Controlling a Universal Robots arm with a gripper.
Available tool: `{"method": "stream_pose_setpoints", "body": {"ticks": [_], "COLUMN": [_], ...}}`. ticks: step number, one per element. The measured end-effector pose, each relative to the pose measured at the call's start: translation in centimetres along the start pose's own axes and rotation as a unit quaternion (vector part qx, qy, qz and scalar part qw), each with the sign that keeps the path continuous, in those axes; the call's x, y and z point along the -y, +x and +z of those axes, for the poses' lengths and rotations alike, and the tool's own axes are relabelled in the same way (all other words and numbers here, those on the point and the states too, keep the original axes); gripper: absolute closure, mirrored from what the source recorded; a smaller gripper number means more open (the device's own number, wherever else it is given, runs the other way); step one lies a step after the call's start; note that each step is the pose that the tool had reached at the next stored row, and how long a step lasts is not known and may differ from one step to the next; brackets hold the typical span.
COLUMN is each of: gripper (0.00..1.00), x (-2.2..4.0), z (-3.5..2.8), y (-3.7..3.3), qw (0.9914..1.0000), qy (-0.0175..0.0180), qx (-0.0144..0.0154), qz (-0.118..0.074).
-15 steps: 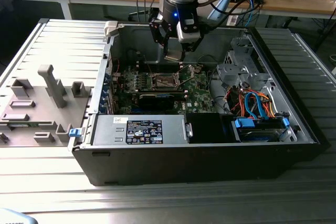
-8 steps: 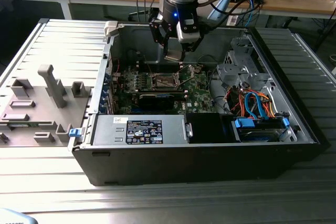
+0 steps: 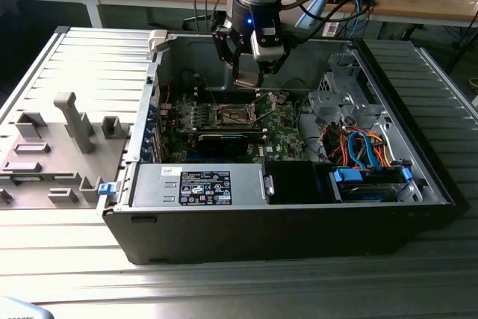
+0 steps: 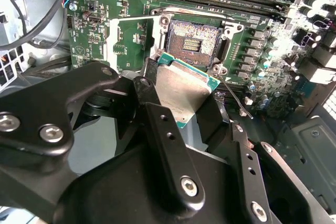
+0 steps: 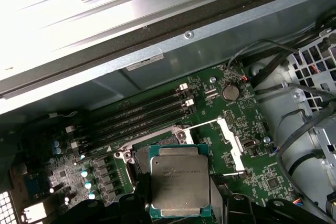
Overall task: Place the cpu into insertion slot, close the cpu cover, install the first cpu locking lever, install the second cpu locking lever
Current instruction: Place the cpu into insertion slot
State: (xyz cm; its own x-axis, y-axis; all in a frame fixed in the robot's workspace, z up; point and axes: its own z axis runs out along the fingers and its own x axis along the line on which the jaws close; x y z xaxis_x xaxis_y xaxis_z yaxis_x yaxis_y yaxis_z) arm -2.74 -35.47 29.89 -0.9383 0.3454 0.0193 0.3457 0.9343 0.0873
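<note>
Two fingers (image 4: 163, 129) of your tool (image 3: 246, 75) pinch the cpu (image 4: 181, 94) by opposite edges, seemingly level above the insertion slot (image 4: 195, 43), probably so it can descend squarely, while the cpu cover (image 5: 229, 139) stands open beside, leaving it free.

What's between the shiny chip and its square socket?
Nothing. In the second wrist view, the cpu, held in the hand, hangs by the open insertion slot with only air between.
</note>
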Motion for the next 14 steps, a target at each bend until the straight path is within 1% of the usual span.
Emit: {"method": "stream_pose_setpoints", "body": {"ticks": [14], "gripper": [0.45], "x": [0.0], "z": [0.02], "y": [0.0], "qw": [0.99999], "qy": [-0.0001], "qx": [0.0004], "qz": [0.005]}}
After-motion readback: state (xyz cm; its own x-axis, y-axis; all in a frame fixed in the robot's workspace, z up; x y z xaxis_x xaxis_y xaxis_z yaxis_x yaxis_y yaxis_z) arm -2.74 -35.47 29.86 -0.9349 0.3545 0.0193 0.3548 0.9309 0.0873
